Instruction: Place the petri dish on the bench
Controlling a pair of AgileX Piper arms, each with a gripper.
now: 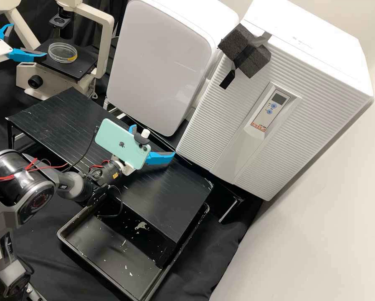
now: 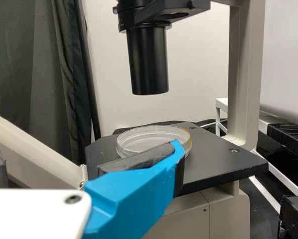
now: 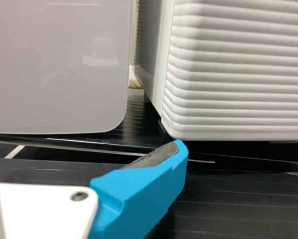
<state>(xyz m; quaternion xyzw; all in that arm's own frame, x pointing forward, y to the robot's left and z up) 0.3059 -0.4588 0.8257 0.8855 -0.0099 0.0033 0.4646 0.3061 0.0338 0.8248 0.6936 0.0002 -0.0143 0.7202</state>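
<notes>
While the clear, round plastic petri dish lies flat on the black stage of the cream microscope, the white left gripper with blue fingers is beside it, jaws wide apart. Its near fingertip overlaps the dish's rim in the left wrist view; contact cannot be told. Orange-yellow mark at dish edge; black microscope tube above the dish.

White right gripper with blue fingers: over the black, ridged platform, jaws also open. Mint-green smartphone mounted on that arm.

Surroundings: shallow black tray partly beneath the platform, pale flecks inside. Beyond the platform, a white cabinet with smooth grey front stands near a white ribbed cabinet; dark grey foam block against the latter's upper part.
</notes>
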